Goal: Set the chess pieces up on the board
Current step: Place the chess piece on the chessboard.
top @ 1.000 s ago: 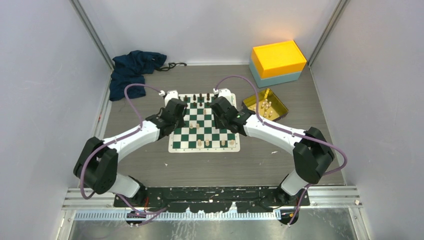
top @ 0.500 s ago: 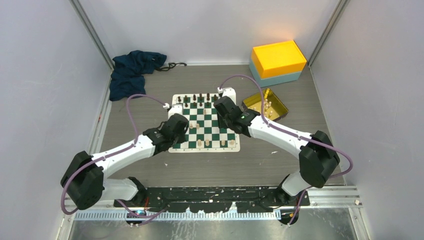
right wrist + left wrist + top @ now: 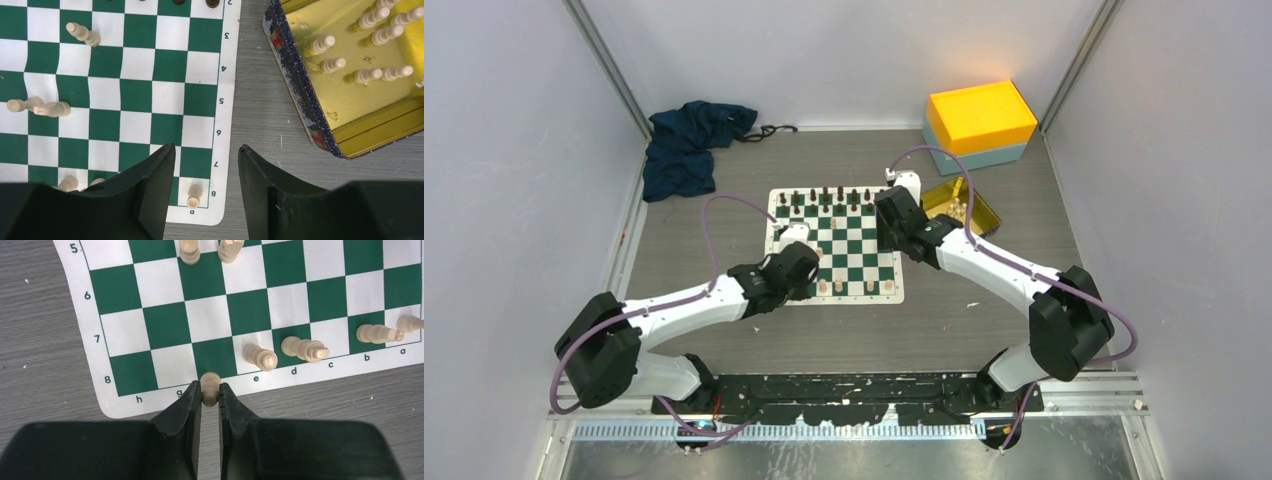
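Grey table [image 3: 944,325] bears the board [image 3: 864,298]; left jaws pinch chess piece [image 3: 210,388], right jaws gape.

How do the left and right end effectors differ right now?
The left black two-finger end effector is shut on a small cream wooden chess piece; the right black two-finger end effector stands open and empty. The left hangs over the near border of the green-and-white chessboard mat, by the g label; the right hangs at the mat's right border, beside the shiny gold rectangular tray. Both sit at an edge of the mat.
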